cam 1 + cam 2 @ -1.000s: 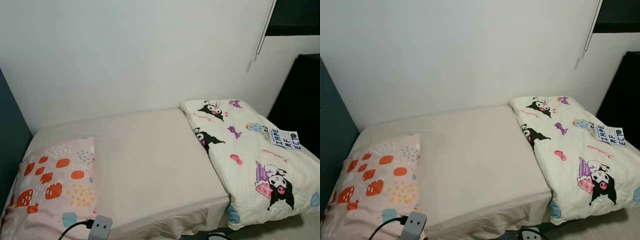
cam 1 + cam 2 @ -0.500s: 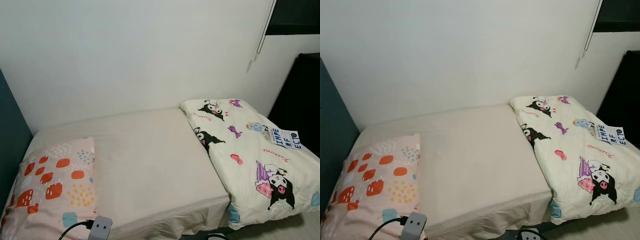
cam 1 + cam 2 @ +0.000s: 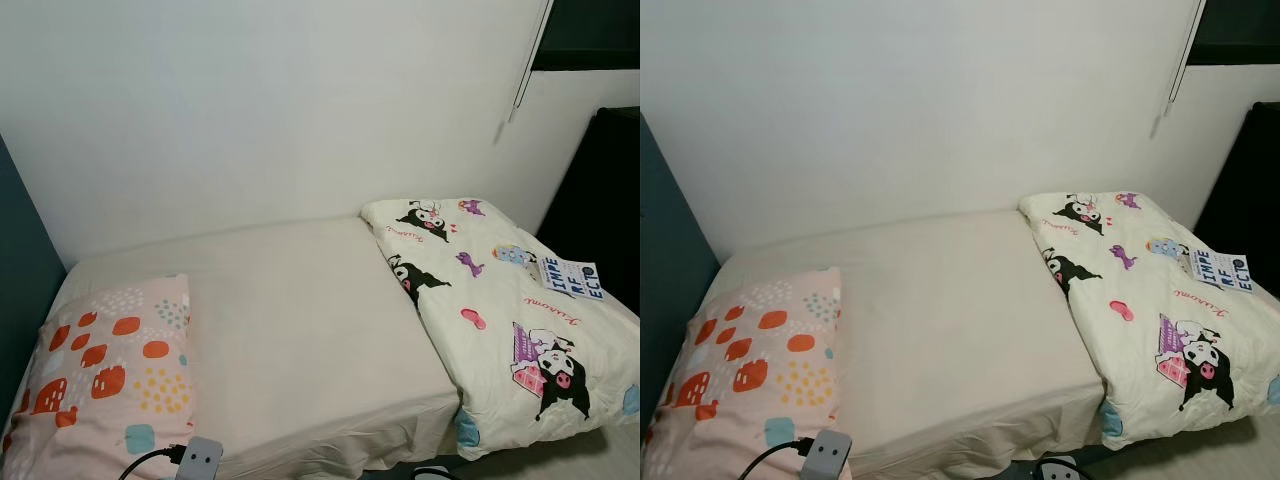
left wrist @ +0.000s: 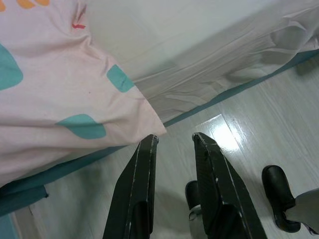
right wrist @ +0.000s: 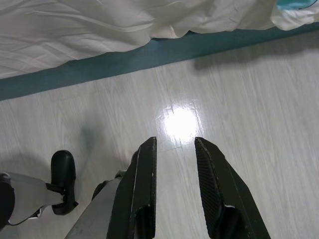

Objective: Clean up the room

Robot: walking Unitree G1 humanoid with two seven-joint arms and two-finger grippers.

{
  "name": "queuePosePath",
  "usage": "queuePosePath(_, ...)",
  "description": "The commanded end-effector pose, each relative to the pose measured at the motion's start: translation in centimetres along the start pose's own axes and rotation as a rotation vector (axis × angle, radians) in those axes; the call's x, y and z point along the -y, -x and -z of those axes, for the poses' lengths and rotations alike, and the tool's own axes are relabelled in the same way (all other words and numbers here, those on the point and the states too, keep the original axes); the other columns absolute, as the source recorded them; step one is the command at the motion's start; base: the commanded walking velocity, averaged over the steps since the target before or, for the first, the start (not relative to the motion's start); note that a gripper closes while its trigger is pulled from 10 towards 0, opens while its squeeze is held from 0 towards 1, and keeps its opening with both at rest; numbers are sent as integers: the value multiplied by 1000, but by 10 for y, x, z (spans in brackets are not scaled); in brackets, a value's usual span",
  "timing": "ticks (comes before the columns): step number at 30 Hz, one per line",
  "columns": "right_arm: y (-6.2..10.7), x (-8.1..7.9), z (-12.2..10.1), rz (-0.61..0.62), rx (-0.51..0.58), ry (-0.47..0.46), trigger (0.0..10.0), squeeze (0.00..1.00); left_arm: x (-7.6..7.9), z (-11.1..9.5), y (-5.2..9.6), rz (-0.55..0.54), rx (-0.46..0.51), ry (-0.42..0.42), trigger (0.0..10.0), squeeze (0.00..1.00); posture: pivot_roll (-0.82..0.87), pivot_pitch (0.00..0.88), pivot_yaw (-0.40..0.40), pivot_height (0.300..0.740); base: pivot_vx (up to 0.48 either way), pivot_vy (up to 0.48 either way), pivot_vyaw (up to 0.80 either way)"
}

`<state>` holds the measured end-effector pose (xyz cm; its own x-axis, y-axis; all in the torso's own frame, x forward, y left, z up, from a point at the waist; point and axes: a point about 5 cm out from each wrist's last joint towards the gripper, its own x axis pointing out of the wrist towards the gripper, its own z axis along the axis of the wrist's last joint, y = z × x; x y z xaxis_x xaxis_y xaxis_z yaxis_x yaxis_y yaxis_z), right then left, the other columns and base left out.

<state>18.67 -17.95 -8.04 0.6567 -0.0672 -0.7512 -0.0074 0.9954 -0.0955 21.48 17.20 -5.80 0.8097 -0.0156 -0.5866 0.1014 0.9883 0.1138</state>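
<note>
We see the cream cartoon-print folded quilt (image 3: 500, 310) at 3 o'clock on the bed (image 3: 300, 320); soft, floppy, light, best pinched at its near hem. Left end effector (image 4: 174, 142) and right end effector (image 5: 174, 142) hang narrowly parted, empty.

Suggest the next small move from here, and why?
Probably raise the right gripper toward the cartoon-print quilt. The quilt lies bunched at the right end of the bed, hanging over the edge, while the pillow already lies flat at the left end. Both grippers hang open over the floor beside the bed, the left gripper near the pillow's corner.
</note>
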Motion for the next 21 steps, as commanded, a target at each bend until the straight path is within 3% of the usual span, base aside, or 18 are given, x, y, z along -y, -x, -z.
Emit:
queuePosePath(1, 0, 1, 0, -2, 1, 5, 10000, 0, 2, 3, 1, 3, -8, 0, 10000, 0, 3, 47, -32, 740, 0, 0, 0)
queuePosePath(21, 0, -1, -1, -9, -2, 13, 10000, 0, 1, 2, 1, -1, -9, 6, 10000, 0, 10, 58, -36, 740, 0, 0, 0)
